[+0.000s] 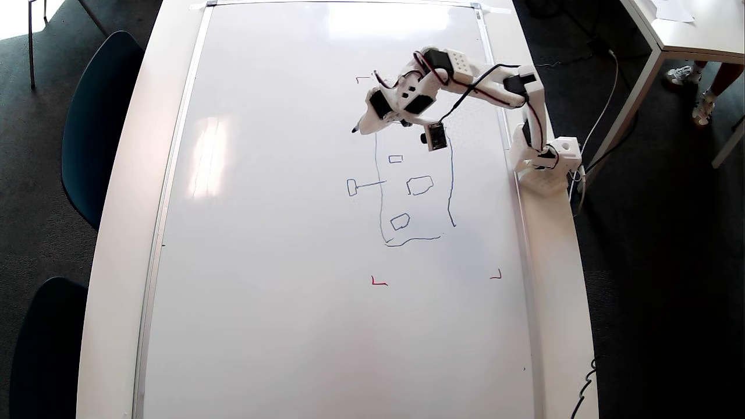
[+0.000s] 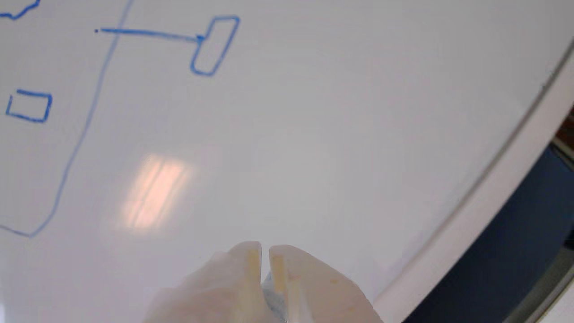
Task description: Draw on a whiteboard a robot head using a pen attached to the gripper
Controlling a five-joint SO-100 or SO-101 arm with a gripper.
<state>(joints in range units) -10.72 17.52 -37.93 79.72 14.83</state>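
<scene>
A: Overhead view first: the whiteboard [image 1: 279,326] fills the table, and the robot head [image 1: 414,186] sits toward its 2 o'clock quarter, inside the red corner marks [image 1: 378,282].

B: Which step, would you say?

A: Late on. Three boxes and the side stalk are drawn; the outline's top edge lies under the arm, so I cannot tell whether it is closed. The gripper [image 1: 365,125] hangs at the outline's 11 o'clock corner, just outside it.

B: So the next move?

A: Probably finishing that top edge, or lifting clear. Either needs light, even pressure on the tip.

B: And the fingers?

A: Wrist view shows them nearly closed, a narrow slit between them, pinching the pen [image 2: 273,298]. Overhead, its dark tip pokes out at 8 o'clock; contact with the board I cannot tell.
</scene>
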